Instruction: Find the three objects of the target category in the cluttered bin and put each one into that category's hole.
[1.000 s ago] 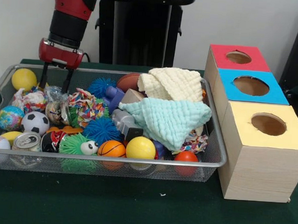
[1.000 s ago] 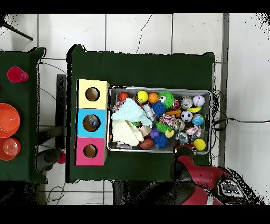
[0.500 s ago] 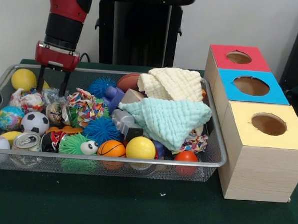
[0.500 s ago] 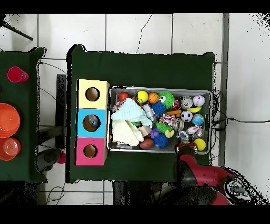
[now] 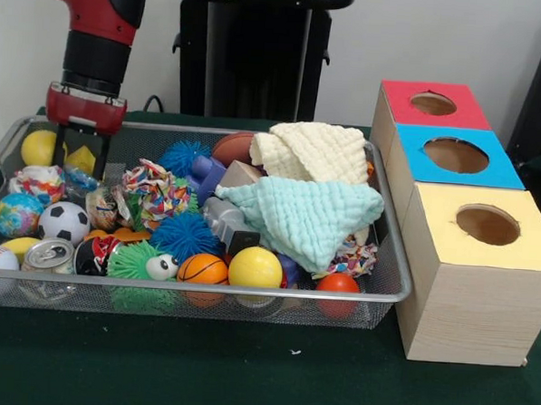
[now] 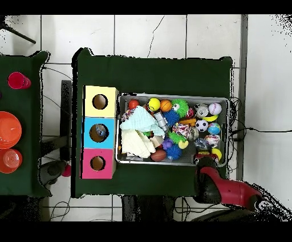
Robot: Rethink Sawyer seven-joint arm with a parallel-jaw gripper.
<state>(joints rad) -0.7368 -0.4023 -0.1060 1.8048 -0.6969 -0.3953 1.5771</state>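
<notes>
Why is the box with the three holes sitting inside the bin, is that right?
Not quite. The box with the three holes stands outside the bin, right beside it on the green table. The front view shows it.

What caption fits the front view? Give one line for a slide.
Sawyer's hand hangs over the mesh bin's cluttered end, far from the blue-framed hole.

A dark green cloth covers the table (image 5: 243,382), which stands on a pale tiled floor (image 6: 148,34). Two things rest directly on the cloth: the wire mesh bin (image 5: 390,263), heaped with balls, cloths and a can, and the pale wooden box (image 5: 469,313) just beside it, topped with red, blue and yellow squares, each square having a round hole. A second green table (image 6: 17,120) stands apart, carrying red and orange cups.
</notes>
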